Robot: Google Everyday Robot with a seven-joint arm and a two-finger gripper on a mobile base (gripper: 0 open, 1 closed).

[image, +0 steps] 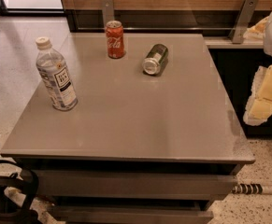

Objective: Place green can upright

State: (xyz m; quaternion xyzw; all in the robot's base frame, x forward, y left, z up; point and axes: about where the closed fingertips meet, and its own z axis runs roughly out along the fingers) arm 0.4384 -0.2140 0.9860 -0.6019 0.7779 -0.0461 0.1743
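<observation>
At the bench's left edge stands a clear plastic water bottle with a white cap and a dark label [56, 75], upright, roughly midway along that side. Further right, near the far edge of the grey, glossy, square-topped bench [126, 125], a red Coca-Cola aluminium can [115, 39] stands upright with its silver top showing. Just right of it and slightly nearer the camera lies the small dark green aluminium can with pale markings [155, 59]. It is on its side, its silver end facing toward the front of the bench and angled a little to the left. The two cans are near each other but apart. The green can sits in the far half of the bench, right of centre, well away from the front edge.

Beyond the bench's right edge, a white and pale yellow gripper [261, 101] hangs in the air at the right border of the view. It is off the bench top altogether, well apart from the green can, and touches nothing. It is spread wide open.
</observation>
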